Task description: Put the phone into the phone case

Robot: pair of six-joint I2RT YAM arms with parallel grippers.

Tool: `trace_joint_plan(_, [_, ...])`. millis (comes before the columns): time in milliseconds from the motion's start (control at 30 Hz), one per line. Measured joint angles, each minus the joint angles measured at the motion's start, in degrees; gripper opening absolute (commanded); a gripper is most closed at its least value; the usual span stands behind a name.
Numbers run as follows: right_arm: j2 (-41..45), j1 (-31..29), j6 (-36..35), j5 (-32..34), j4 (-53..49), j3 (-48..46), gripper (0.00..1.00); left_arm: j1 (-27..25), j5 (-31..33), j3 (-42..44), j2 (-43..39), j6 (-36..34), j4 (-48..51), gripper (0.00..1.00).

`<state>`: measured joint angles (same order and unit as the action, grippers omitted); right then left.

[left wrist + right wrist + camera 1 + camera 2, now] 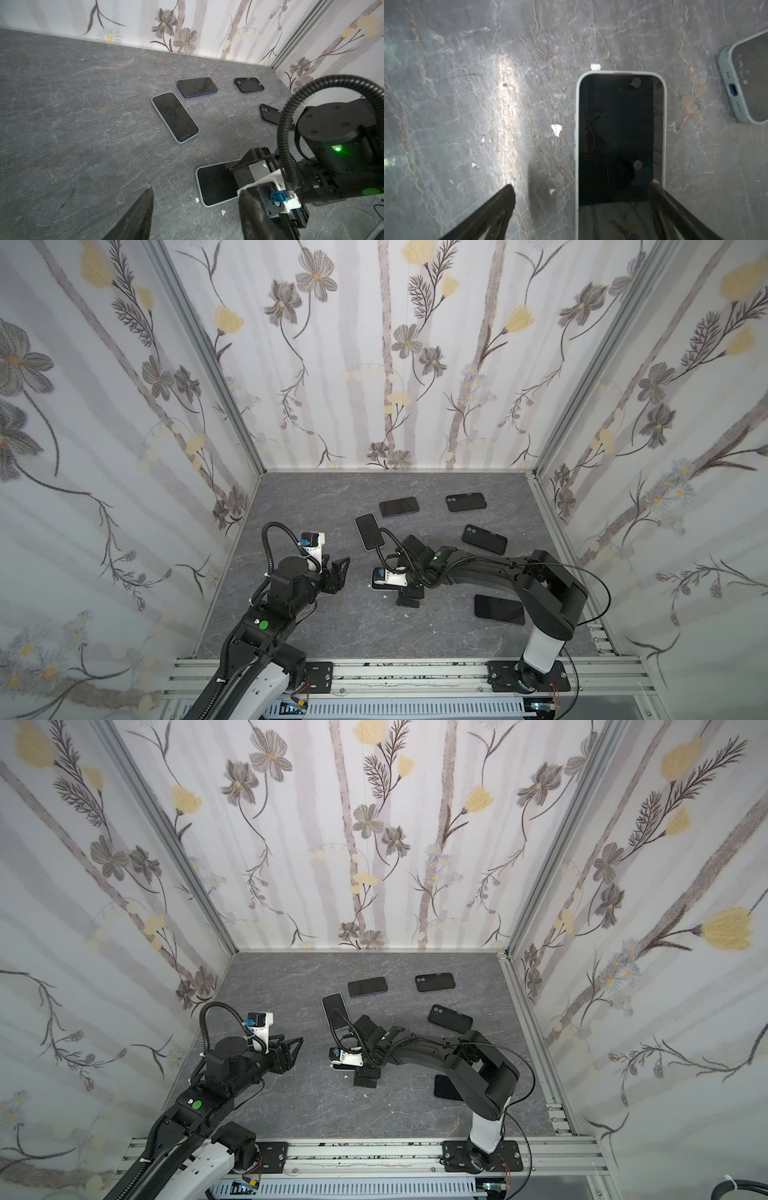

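Observation:
A pale-edged phone (pixel 618 135) lies screen up on the grey table, directly under my right gripper (pixel 582 185). That gripper is open wide: one fingertip (pixel 654 184) is over the screen near its long edge, the other hangs over bare table. In both top views the right wrist hides most of this phone. Two black phone cases (pixel 466 502) (pixel 484 539) lie further back on the right. My left gripper (pixel 196 191) (pixel 338 568) hovers open and empty, a short way left of the phone (pixel 216 182).
A second pale-edged phone (pixel 368 531) and a dark blue phone (pixel 398 506) lie behind the right gripper. Another dark phone (pixel 498 610) lies near the right arm's base. Small white crumbs (pixel 556 128) dot the table. Flowered walls enclose three sides.

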<state>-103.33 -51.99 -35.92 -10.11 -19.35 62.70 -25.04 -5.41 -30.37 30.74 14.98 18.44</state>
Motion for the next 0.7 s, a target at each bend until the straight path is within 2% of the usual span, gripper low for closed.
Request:
trace_joint_plan(567, [-5.88,1.79,2.47,-0.11,-2.08,6.19,1.0,0.0,0.87,0.17,-0.46,-0.17,-0.26,0.65])
trace_joint_plan(700, [-8.24,2.62,2.69,-1.6,-4.83,8.63,0.94,0.0,0.87,0.26,-0.48,-0.22,-0.59,0.64])
